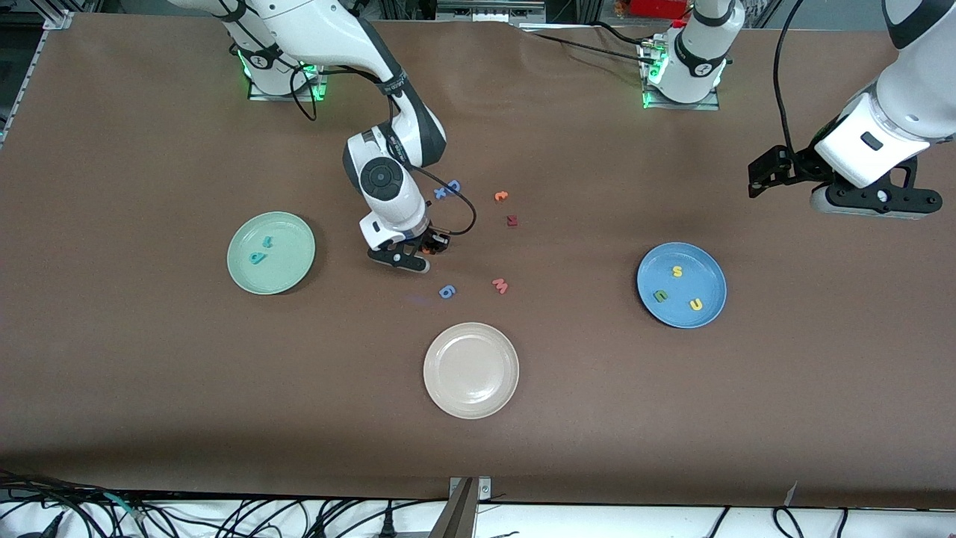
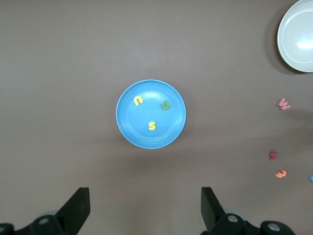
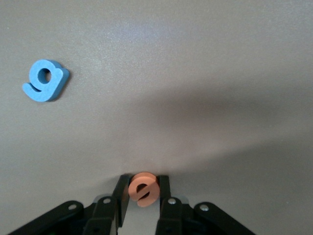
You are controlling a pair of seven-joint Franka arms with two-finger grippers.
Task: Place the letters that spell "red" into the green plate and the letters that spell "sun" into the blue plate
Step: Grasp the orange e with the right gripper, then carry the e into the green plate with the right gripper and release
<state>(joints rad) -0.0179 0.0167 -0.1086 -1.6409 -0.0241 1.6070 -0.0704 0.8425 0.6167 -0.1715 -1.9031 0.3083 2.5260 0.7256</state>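
Right wrist view shows the right claw (image 3: 142, 193) clamped on the orange "e" (image 3: 143, 188) down at the surface — bound, I judge, for the green plate (image 1: 291, 265) — while the left claw (image 2: 145, 208), spread wide, waits above the blue plate (image 2: 128, 122).

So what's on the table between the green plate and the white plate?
Nothing: in the front view it is bare brown table between the green plate and the white plate. The blue g lies off that line.
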